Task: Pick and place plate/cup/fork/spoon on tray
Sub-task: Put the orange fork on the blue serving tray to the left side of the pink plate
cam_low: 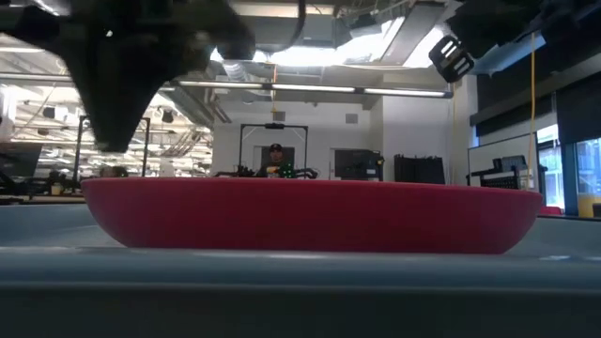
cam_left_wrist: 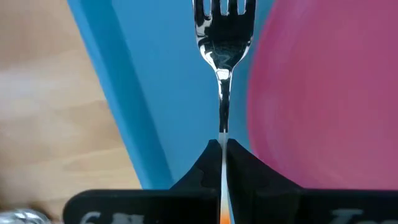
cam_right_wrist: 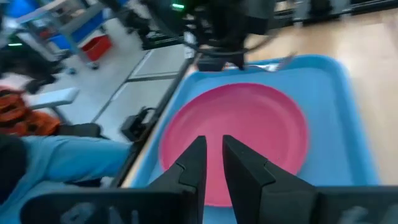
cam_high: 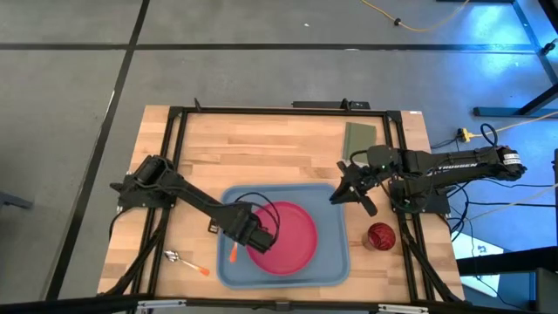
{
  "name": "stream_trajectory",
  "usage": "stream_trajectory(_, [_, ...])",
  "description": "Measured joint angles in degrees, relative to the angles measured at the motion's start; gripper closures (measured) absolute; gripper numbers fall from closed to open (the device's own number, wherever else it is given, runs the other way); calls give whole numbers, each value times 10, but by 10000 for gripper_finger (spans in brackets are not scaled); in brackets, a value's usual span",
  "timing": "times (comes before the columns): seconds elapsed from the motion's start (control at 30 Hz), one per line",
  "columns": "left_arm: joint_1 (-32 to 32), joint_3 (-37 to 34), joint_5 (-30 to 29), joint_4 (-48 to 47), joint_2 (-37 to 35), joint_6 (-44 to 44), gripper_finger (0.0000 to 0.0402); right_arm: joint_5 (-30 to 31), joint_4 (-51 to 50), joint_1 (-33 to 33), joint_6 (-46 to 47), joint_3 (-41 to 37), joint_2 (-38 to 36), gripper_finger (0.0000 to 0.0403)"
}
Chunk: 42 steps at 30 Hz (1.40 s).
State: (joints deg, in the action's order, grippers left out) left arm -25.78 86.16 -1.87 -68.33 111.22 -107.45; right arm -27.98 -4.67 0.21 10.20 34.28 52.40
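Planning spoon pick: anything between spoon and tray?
No. In the high view, only bare wood separates the spoon from the tray; the left gripper holds the fork.

High cam straight down over the wooden desk (cam_high: 288,144); low cam at rim height, close; both wrist cams share the flat round pink-red plastic plate (cam_right_wrist: 239,134).

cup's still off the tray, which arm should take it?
Right, probably. The cup sits on the table just off the tray's right edge, close to the right end effector, which holds nothing. The left end effector is over the tray, shut on the fork.
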Motion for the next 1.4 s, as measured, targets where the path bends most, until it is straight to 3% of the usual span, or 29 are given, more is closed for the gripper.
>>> stream_trajectory(0.13, [-3,-34,1,43,0,-52,401,-69,0,0,0,0,0,345])
stream_trajectory(0.3, [-2,-56,0,90,0,-89,401,-111,0,0,0,0,0,345])
stream_trajectory(0.57, [-8,-88,0,129,0,-124,401,-113,-3,0,1,0,-1,345])
stream_trajectory(1.4, [-4,-134,-4,174,0,-90,377,-112,-11,0,2,0,-1,345])
